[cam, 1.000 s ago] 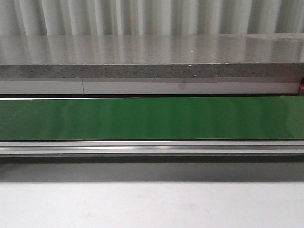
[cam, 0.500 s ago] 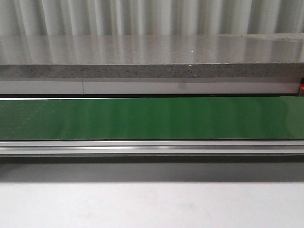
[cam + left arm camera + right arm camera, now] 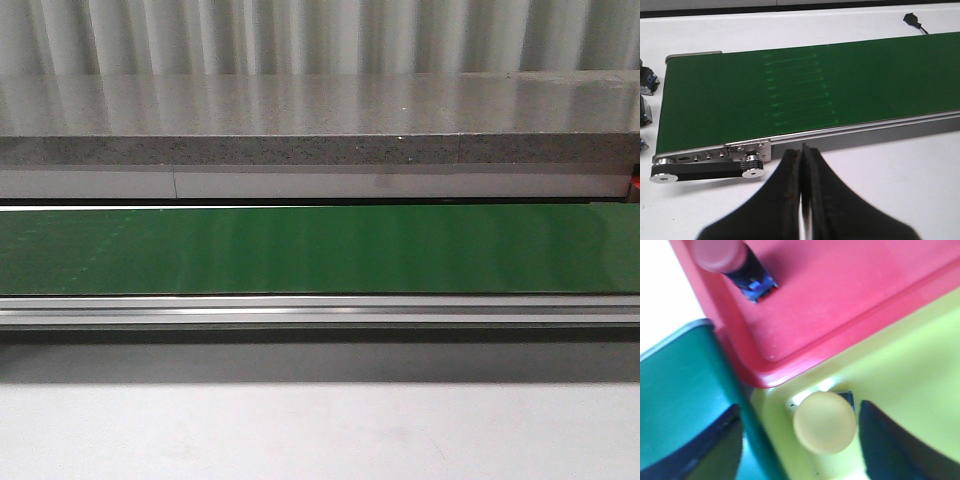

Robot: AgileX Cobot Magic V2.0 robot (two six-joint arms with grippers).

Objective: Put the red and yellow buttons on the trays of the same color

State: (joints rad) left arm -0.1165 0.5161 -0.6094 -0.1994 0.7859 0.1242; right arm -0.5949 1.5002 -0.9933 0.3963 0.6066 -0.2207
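In the right wrist view a yellow button [image 3: 824, 422] sits in the corner of the yellow tray [image 3: 910, 370]. My right gripper [image 3: 801, 415] is open around it, one finger on each side, neither touching it. A red button [image 3: 720, 255] on a dark base lies in the red tray [image 3: 840, 305] that adjoins the yellow one. The left wrist view has my left gripper [image 3: 801, 152] shut and empty over the white table, just in front of the end of the green conveyor belt [image 3: 805, 90]. Neither arm appears in the front view.
The conveyor's metal frame and black drive belt with pulleys [image 3: 705, 170] lie close to the left gripper. Small dark parts [image 3: 647, 85] sit off the belt's end. A black plug [image 3: 912, 20] lies beyond the belt. A green belt edge [image 3: 685, 375] borders the trays.
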